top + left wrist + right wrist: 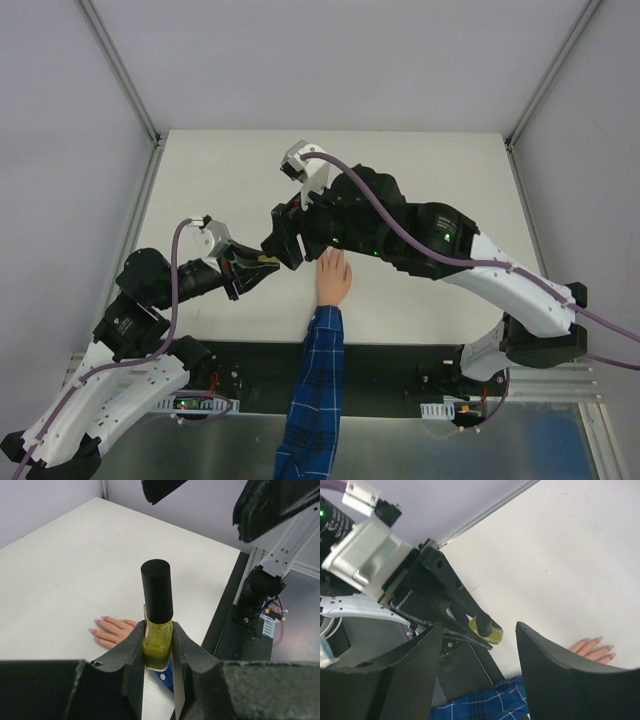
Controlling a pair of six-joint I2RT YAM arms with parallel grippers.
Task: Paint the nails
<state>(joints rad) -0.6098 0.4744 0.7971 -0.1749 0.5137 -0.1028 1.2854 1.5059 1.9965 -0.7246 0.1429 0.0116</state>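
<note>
White tabletop [430,180] fills my top view, with grey walls around it. From the left, my left gripper [262,268] comes in from about 8 o'clock, clamped on the bottle [157,647]. Through the left wrist camera I see both fingers [134,652] pressed against the yellow glass. The black cap [157,592] is on and sticks out past the fingertips. The bottle looks to be held above the table, at about 9 o'clock from the mannequin hand [333,280].

That hand lies flat, palm down, at the table's 6 o'clock side near the front edge, fingers pointing to 12 o'clock. Its blue plaid sleeve [315,380] trails off over the edge toward 6 o'clock. The nails [93,630] are the pale pinkish tips at the far ends of the fingers. I can make them out from the left wrist, but in the top view they are too small to tell.

On the right, my right gripper [290,245] reaches across from 3 o'clock and sits at about 10 o'clock from the mannequin hand, just beside the bottle. Its jaws stand wide apart. Through the right wrist camera the cap shows in the gap between the two fingers [555,670], touching neither.
</note>
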